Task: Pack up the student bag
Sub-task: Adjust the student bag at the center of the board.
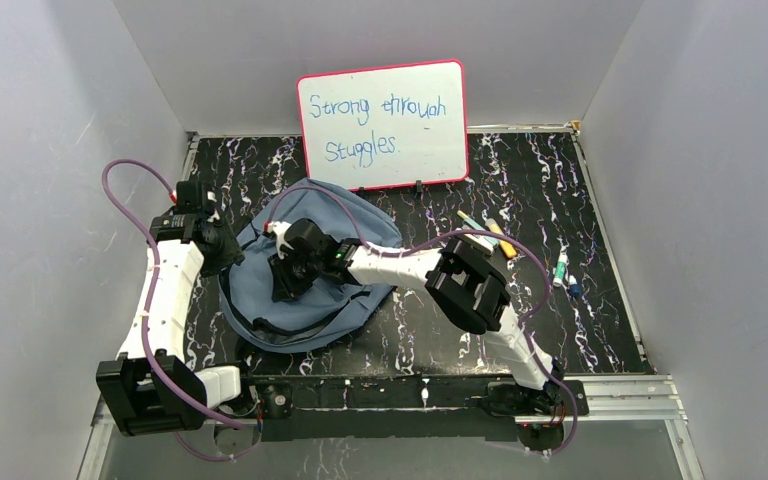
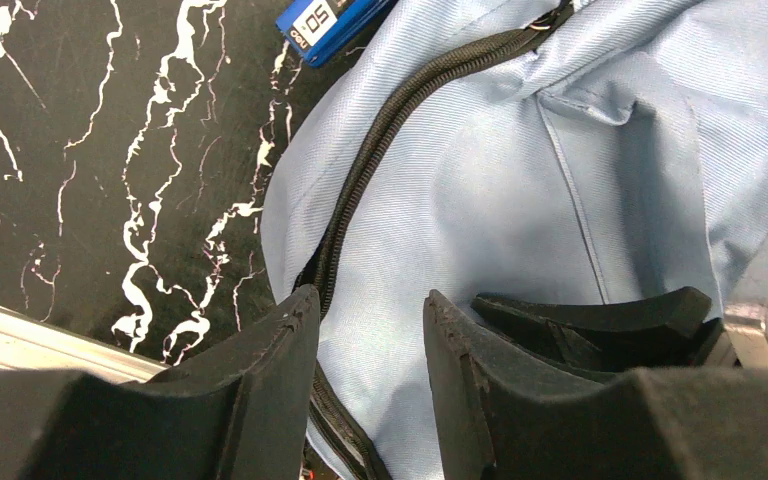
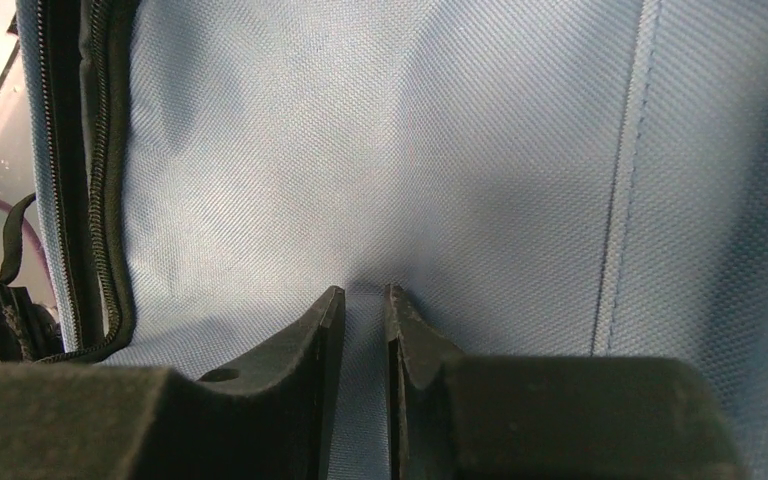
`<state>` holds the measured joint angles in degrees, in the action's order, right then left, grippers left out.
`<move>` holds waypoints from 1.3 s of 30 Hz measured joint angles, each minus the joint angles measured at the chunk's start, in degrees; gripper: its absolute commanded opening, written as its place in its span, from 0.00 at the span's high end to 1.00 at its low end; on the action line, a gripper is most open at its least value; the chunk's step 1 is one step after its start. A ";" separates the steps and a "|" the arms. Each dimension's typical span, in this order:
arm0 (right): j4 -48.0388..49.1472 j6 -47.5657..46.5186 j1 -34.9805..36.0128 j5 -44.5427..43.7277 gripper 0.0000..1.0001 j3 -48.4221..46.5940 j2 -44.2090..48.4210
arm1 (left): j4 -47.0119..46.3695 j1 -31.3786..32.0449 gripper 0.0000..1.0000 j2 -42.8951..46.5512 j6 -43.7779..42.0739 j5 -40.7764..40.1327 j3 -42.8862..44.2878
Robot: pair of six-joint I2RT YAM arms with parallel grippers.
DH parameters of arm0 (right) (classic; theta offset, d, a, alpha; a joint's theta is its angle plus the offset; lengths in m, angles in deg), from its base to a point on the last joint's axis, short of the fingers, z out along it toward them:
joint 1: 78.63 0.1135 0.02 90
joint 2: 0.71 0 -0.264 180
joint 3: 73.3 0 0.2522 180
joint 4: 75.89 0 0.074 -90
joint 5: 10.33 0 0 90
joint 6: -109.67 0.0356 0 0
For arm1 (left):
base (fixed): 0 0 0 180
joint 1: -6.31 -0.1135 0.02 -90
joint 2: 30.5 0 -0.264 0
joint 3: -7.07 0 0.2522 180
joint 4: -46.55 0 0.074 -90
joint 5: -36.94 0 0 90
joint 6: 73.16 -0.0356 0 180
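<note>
— Black marbled table (image 1: 600, 200), grey walls on three sides: that is what I get from the overhead camera. A pink-framed whiteboard (image 1: 382, 125) with handwriting leans at the back.

— Where is the student bag?

— I see the student bag (image 1: 260, 310) lying flat, left of centre, near the foot of the whiteboard. Both of my arms reach over it.

— Left side?

— My left gripper (image 2: 365, 310) sits at the bag's left edge, jaws parted, released. The dark zipper (image 2: 380, 130) curves down and runs under the gap between them; I see nothing pinched. That wrist camera also catches a blue item (image 2: 332, 18) with a white label, on the table beside the bag's rim.

— And the right?

— My right gripper (image 3: 363, 295) presses onto the middle of the bag, jaws nearly together, clenched on a small ridge of blue fabric that puckers at the tips.

— Anything else?

— A few pens (image 1: 563, 270) lie on the right of the table, well apart from the bag.
</note>
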<state>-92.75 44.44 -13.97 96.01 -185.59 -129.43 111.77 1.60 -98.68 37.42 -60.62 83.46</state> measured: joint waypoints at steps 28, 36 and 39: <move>-12.35 -1.18 -14.23 -16.11 0.11 34.10 44.35 | -0.96 14.88 0.52 8.70 5.64 12.31 -2.34; -18.93 -6.84 -27.06 -12.41 0.01 23.65 36.81 | 2.38 16.35 0.42 8.87 12.96 0.33 -2.51; -19.52 -10.82 -29.31 -8.22 0.01 15.17 30.25 | 6.29 16.35 0.39 8.79 15.76 -7.48 1.68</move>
<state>-112.26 33.62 -43.28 87.79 -170.42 -99.18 118.07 17.95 -89.89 53.18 -68.09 85.14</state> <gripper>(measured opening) 0.985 0.580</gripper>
